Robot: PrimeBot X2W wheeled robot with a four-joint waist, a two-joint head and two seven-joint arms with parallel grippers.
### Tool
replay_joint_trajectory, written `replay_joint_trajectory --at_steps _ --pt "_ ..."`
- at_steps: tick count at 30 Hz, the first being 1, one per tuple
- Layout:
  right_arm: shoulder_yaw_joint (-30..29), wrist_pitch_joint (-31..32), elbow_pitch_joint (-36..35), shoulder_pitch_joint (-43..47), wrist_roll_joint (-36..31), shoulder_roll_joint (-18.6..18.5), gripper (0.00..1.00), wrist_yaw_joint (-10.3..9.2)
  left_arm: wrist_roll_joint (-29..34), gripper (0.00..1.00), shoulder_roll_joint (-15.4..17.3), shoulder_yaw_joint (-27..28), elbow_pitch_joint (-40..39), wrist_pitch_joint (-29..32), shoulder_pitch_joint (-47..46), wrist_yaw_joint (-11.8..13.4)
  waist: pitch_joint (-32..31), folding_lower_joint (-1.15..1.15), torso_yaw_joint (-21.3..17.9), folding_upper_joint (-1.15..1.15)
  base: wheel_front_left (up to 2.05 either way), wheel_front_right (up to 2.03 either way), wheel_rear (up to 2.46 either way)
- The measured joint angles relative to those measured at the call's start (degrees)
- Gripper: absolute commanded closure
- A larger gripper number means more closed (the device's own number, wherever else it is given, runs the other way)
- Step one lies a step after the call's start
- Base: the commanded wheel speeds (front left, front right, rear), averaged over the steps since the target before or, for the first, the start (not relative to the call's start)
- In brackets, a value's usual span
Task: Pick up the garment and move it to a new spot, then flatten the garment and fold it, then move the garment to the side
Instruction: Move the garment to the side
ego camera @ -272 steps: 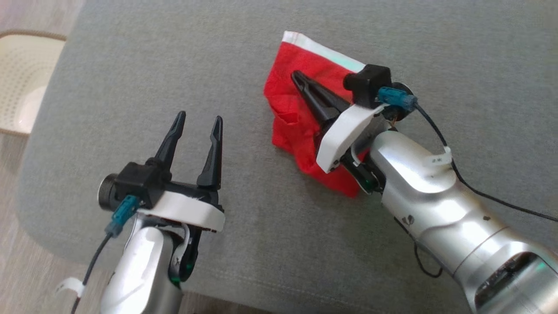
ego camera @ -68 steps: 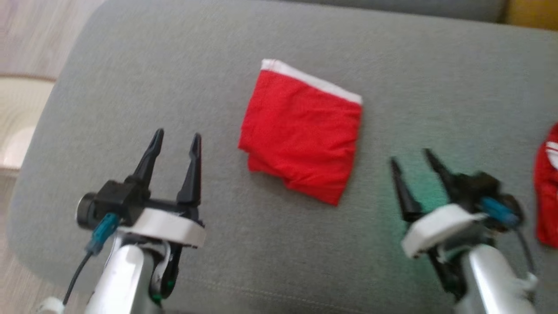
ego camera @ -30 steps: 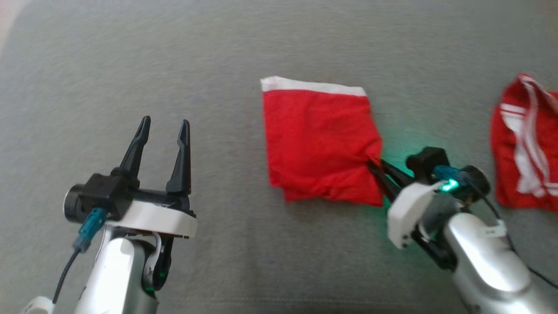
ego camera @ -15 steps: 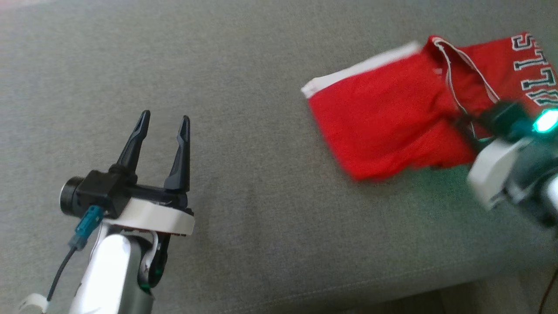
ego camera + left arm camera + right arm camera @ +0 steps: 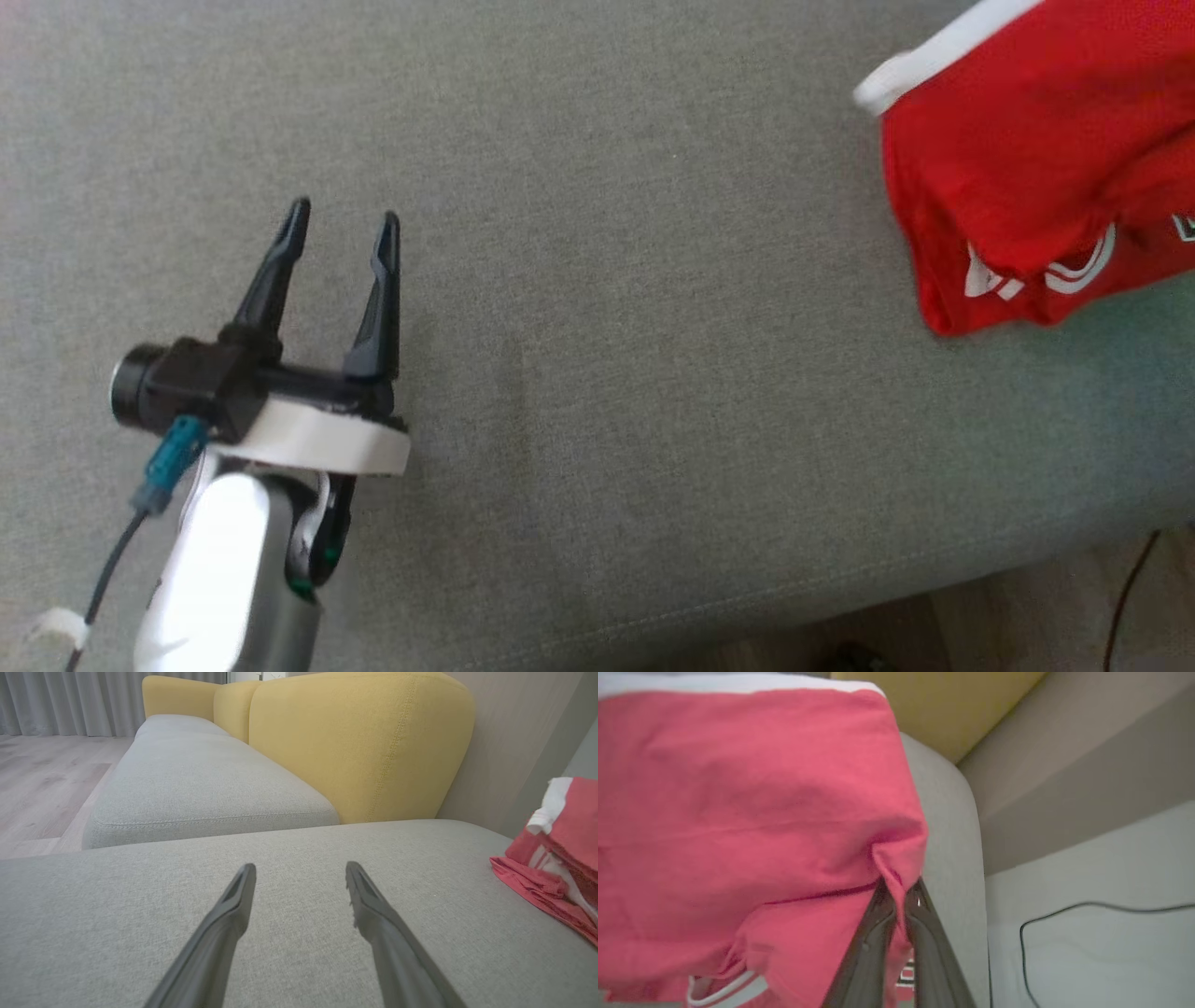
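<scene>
Red garment in right claw — left claw wide, level.

Home living room: yellow-backed sofa, curtains.

Silver forearm, white wrist collar, black tapered jaws, teal connector, dark cable.

The garment is red cloth folded into a thick, rough square, with a white band along one edge. It sits at the far right of the grey sofa cushion, overlapping a second red piece with white markings. One corner is gathered into a peak, pinched in the closed jaws of the right gripper.
</scene>
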Motion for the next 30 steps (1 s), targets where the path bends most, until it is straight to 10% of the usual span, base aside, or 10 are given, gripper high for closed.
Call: replay_joint_trajectory --at_steps 15,16,17,30 --pt "-14.84 -2.91 11.61 3.72 -6.78 17.46 1.0 0.0 0.0 0.0 -0.03 -0.55 -0.59 -0.14 -4.1 -0.7 4.7 0.01 0.68 0.0 0.0 0.0 0.0" --pt "-15.43 -3.33 12.38 3.53 -7.16 17.96 0.78 0.0 0.0 0.0 -0.03 -0.64 -0.48 -0.14 -4.48 -0.78 4.76 0.01 0.68 0.0 0.0 0.0 0.0" --pt "-15.97 -3.75 13.08 3.35 -7.62 18.38 0.0 0.0 0.0 0.0 -0.03 -0.73 -0.43 -0.14 -4.83 -0.93 4.75 0.01 0.69 0.0 0.0 0.0 0.0" --pt "-24.41 -19.03 1.13 8.87 -13.06 31.7 0.0 0.0 -0.07 0.0 -0.56 -0.25 2.03 -0.14 -0.07 -0.4 -2.59 0.0 1.24 0.0 0.0 0.0 0.0"
